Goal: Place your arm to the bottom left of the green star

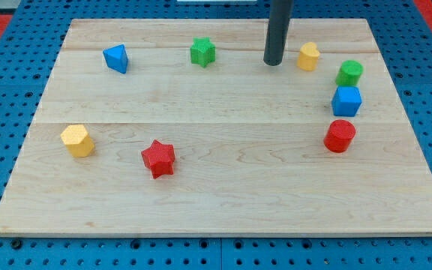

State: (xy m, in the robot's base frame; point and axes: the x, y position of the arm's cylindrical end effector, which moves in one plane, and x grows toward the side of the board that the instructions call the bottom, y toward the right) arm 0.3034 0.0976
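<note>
Camera view: my tip (273, 63) stands right of green star (202, 52), off target; no end effector fitted, so state cannot be told.

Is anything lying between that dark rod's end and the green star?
Nothing: in the camera view only bare wooden board separates my tip from the green star.

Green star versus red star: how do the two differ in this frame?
The green star is green and sits near the view's top; the red star is red and sits in the lower half, left of centre. The green star looks smaller in the picture than the red star. My tip is to the right of the green star and far from the red star, touching neither. Both are star-shaped blocks resting on the wooden board.
</note>
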